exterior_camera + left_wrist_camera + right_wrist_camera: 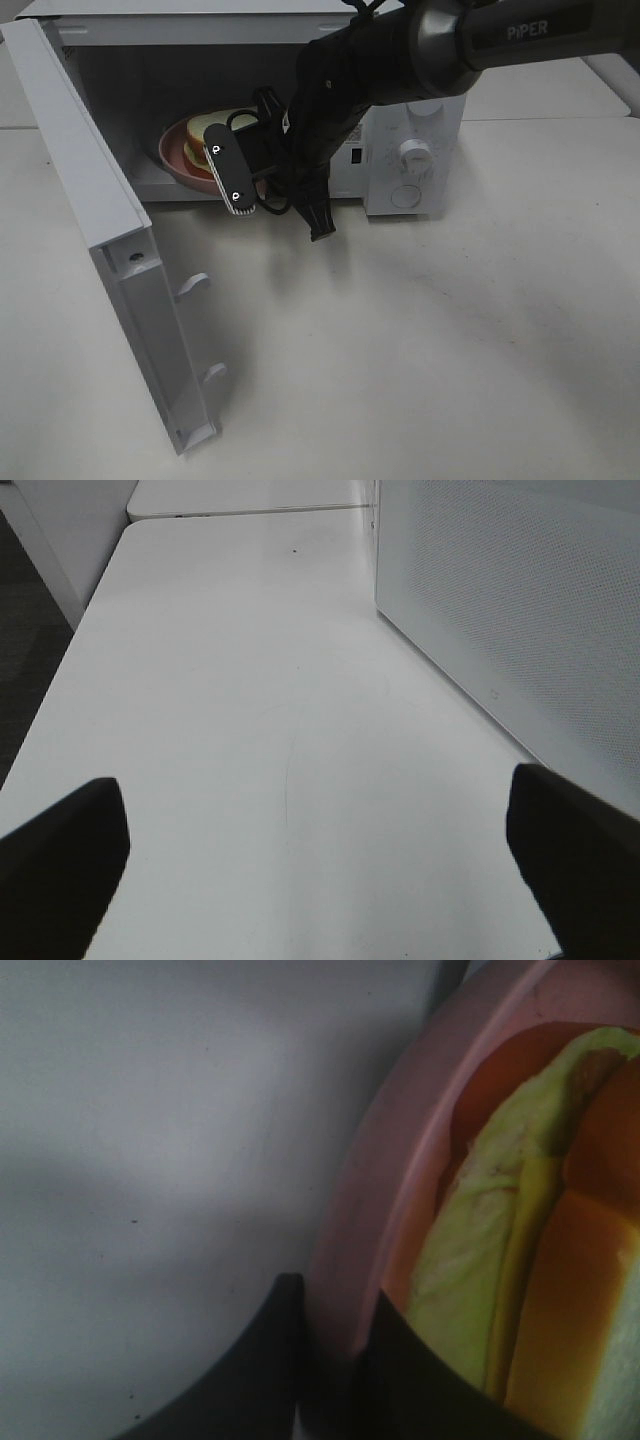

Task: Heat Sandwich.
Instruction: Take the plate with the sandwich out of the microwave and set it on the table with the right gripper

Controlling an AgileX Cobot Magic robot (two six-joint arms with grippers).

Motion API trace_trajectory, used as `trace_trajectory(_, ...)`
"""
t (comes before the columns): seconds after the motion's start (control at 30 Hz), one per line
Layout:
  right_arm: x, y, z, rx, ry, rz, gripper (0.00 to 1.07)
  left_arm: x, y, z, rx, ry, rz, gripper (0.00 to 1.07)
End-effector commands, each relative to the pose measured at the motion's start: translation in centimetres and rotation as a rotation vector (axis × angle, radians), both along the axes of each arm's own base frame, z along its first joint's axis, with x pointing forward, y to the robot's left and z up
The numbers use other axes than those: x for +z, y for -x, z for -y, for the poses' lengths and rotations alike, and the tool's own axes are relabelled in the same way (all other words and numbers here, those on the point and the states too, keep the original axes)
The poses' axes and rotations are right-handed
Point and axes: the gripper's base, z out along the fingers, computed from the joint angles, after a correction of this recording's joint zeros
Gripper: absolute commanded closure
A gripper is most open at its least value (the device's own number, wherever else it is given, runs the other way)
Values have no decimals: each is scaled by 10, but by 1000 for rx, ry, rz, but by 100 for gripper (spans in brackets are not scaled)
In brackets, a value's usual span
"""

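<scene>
The sandwich (207, 130) sits on the pink plate (178, 162) inside the open microwave (412, 120), toward its door-hinge side. The right gripper (335, 1360) reaches into the microwave and pinches the plate's rim (one finger on each side). The left gripper (320, 870) hangs spread wide above the table (250, 680), near a white perforated panel (500, 600).

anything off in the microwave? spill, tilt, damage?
Nothing stands out. Sandwich sits on the plate inside the microwave, no spill visible; right gripper pinches the plate's rim.
</scene>
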Motion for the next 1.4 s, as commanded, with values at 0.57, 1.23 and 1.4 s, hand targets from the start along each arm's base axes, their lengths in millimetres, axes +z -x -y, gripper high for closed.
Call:
trace_trajectory(0.57, 16, 40, 32, 86, -64, 160, 107, 0, 2, 0, 7, 4, 27, 10)
trace_trajectory(1.23, 35, 98, 73, 137, -110, 246, 107, 0, 2, 0, 7, 4, 27, 10)
trace_trajectory(1.4, 36, 115, 87, 131, -102, 228, 107, 0, 2, 0, 7, 4, 27, 10)
